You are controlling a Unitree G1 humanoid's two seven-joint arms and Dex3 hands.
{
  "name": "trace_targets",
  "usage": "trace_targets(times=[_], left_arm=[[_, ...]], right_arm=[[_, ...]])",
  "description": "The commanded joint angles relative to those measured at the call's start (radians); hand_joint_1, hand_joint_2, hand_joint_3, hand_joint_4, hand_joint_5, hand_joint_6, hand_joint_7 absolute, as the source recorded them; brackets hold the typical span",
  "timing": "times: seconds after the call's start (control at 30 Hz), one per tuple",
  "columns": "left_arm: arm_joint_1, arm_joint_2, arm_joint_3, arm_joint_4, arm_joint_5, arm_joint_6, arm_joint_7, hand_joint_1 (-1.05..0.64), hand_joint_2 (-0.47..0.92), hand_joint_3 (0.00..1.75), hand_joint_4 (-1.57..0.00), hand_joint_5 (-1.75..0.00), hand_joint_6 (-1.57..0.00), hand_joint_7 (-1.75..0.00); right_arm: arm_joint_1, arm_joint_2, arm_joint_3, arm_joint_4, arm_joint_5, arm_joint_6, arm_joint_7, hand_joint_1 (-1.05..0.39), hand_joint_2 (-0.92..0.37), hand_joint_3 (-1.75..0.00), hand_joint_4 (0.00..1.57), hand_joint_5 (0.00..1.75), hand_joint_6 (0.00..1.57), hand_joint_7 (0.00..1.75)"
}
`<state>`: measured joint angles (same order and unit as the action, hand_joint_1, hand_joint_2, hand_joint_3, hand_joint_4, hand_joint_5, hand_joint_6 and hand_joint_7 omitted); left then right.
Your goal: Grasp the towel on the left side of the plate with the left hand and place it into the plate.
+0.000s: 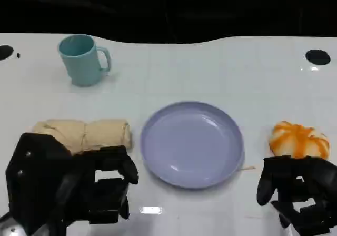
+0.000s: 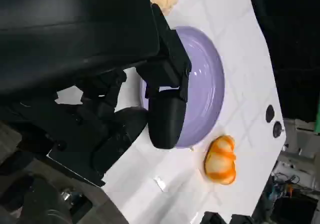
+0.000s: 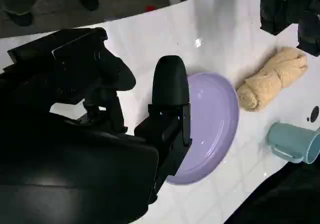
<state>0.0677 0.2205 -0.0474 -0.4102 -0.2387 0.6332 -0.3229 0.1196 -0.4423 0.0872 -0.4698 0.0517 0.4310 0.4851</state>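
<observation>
Towel (image 1: 83,135) — beige roll, lay on the table (image 1: 221,72) at 9 o'clock of the plate (image 1: 192,144), just beside its rim but not touching it, long axis running left to right. Not yet grasped.

Plate — lilac, shallow, nothing in it, near the table's middle.

Left hand (image 1: 79,186) — sat at 6 o'clock of the towel, near it, with no clear contact. Fingers were partly curled yet apart, holding nothing.

Right hand (image 1: 297,191) — rested at 4 o'clock of the plate, fingers loosely bent, nothing held.

Cup (image 1: 81,59) — teal, at 11 o'clock of the plate, well apart from the towel.

Bun (image 1: 299,140) — orange and white, at 3 o'clock of the plate, just beyond the right hand.

Risks, as judged: the roll was soft and loosely wound, so a pinch on the outer layer alone could let it unroll and trail over the rim. A reach that pushed rather than closed could shove the towel toward 12 o'clock, away from the fingers. A low carry might knock the plate toward the bun.
</observation>
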Motion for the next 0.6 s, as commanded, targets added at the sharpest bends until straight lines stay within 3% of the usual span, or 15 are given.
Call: trace_targets(times=[0.03, 0.6], left_arm=[[-0.004, 0.008, 0.001, 0.003, -0.002, -0.002, 0.001, -0.11, 0.47, 1.33, -0.80, -1.75, -0.75, -1.60], [-0.003, 0.010, 0.002, 0.011, -0.003, -0.011, -0.003, -0.11, 0.47, 1.33, -0.80, -1.75, -0.75, -1.60]], right_arm=[[-0.004, -0.010, -0.011, -0.002, 0.004, 0.000, -0.001, 0.10, -0.67, -0.97, 0.67, 1.67, 0.66, 1.42], [-0.006, -0.008, -0.011, 0.002, 0.006, -0.005, 0.000, 0.10, -0.67, -0.96, 0.67, 1.67, 0.66, 1.43]])
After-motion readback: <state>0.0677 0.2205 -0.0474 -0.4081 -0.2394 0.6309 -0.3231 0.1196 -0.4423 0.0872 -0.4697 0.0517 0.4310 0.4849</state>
